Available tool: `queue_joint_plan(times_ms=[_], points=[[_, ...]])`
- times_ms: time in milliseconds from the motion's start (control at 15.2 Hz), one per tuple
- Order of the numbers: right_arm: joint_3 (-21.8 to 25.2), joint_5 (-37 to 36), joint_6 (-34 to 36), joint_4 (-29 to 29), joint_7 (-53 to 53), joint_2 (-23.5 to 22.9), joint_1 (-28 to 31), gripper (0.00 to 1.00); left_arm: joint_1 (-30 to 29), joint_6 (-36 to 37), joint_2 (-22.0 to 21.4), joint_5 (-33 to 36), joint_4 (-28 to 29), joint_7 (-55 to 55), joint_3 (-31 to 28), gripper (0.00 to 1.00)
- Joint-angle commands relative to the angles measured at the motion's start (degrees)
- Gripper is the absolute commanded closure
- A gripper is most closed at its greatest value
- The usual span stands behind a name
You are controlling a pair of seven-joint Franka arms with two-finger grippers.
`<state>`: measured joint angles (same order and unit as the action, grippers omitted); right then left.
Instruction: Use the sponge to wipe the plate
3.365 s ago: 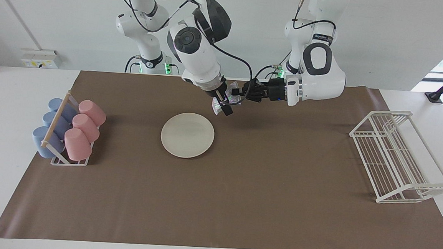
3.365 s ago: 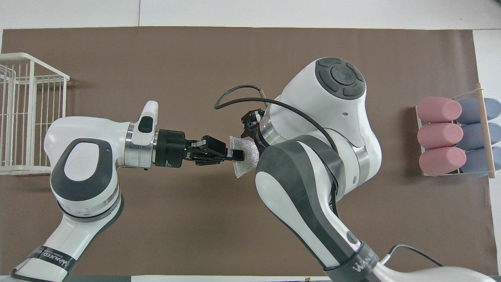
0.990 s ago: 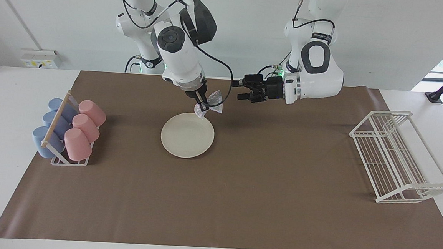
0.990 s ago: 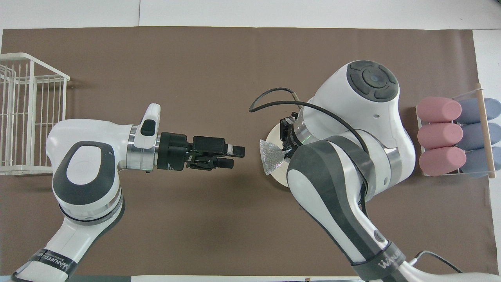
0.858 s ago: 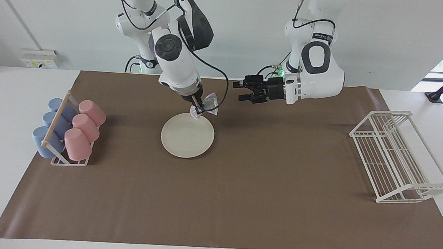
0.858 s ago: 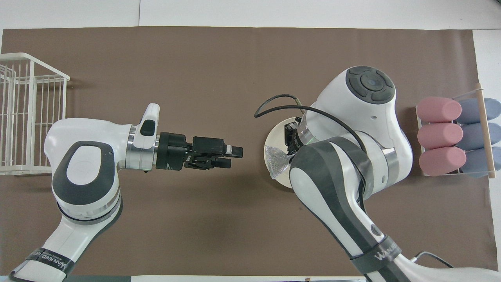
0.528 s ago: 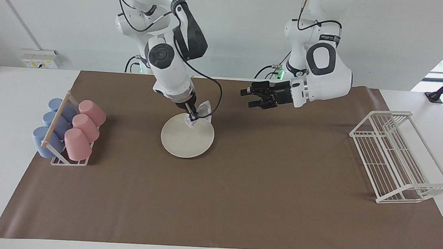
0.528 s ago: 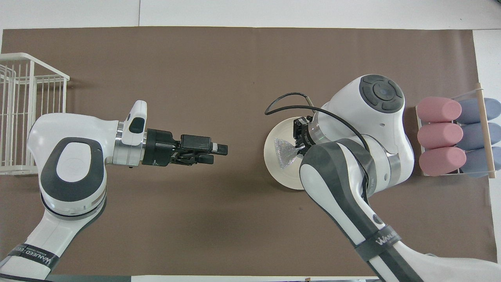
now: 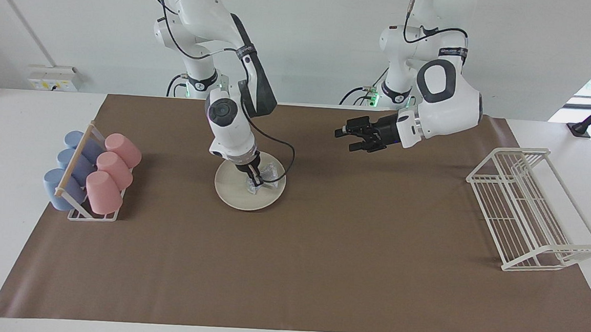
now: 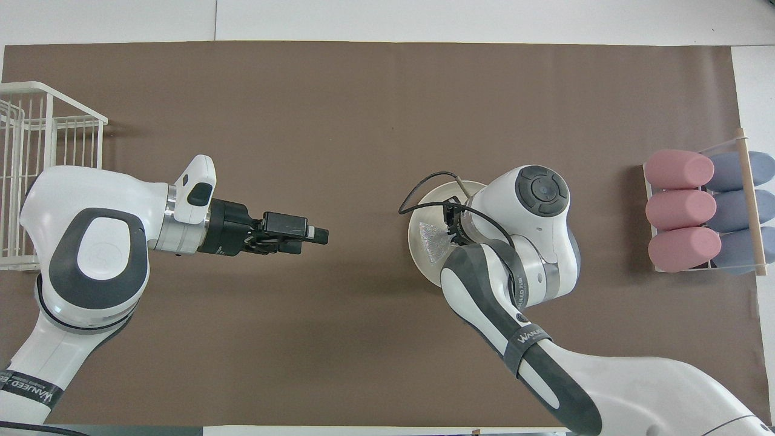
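Right pincer [image 9: 257, 179] pinched the sponge [image 9: 264, 179] down on the plate [image 9: 232, 190] mid-worktop — soft, light, crumpling; best gripped at its bunched top. Left pincer [image 9: 344, 139] waited, spread, over bare mat.

My two arms are glossy white shells with dark grey panels set into the joints and grey bands at the seams. The right arm [image 9: 229, 118] carries a round dark grey cap with buttons on its last joint, nearest the plate [image 9: 232, 193], and a thin black cable loops loose from its wrist above that plate. Grey lettering runs along a dark band on each forearm. The left arm [image 9: 445, 111], toward the wire rack's [image 9: 529, 211] end, has a silver ring at its wrist, then black gripper hardware. Green lights glow at both bases, where black cables trail.
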<state>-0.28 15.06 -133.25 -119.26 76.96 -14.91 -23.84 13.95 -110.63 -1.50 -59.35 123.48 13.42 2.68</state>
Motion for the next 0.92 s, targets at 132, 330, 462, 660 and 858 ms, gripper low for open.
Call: queue_joint_plan(times_ms=[132,330,462,660,858], points=[[-0.08,-0.65,0.44,-0.27,-4.86,-0.3,1.86,1.0,-0.59,-0.82,-1.31,4.5,1.06,-1.2,0.14,0.0],[-0.08,-0.73,1.06,-0.71,-12.43,-0.3,5.81,1.0,-0.59,-0.99,-1.31,4.59,1.06,-1.56,0.14,0.0],[0.01,-1.08,1.06,-0.71,-14.47,-0.3,6.87,1.0,-0.59,-0.99,-1.22,4.59,1.06,-1.56,0.14,0.0],[-0.16,-1.09,0.97,-0.71,-13.16,-0.3,6.26,1.0,-0.68,-0.9,-1.23,4.59,1.06,-1.64,0.05,0.0],[-0.34,-1.09,0.54,-0.8,-7.64,-0.12,2.94,1.0,-0.68,-0.9,-1.22,6.78,0.88,-2.34,0.05,0.0]])
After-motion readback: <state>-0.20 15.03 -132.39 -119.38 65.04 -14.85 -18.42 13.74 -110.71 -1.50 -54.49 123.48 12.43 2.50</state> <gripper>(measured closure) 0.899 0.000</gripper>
